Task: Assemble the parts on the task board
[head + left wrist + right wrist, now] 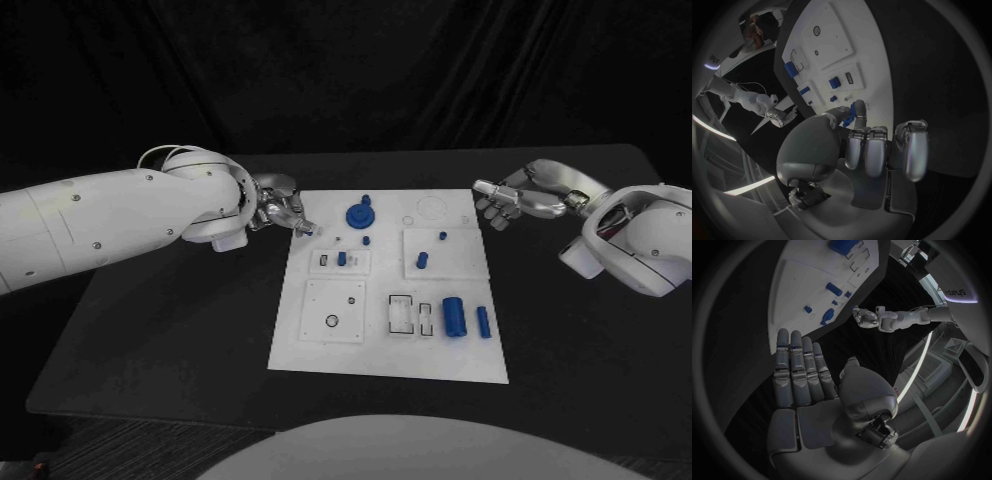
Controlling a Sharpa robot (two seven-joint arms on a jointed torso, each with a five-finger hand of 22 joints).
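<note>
Both hands hovered by the task board — one part picked. Left hand fingers curled, holding a small part; right hand fingers spread, released. Next, prob. placing the held part w/ care.

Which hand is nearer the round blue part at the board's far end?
Left. The left hand sits at the board's far left edge, close beside the round blue part; the right hand hovers past the board's far right corner.

Left hand partly masked by own wrist housing in head view; fingertips clear of task board edge. Small blue pegs near board centre too small to identify. In right wrist view, board cut off at circle's rim.
</note>
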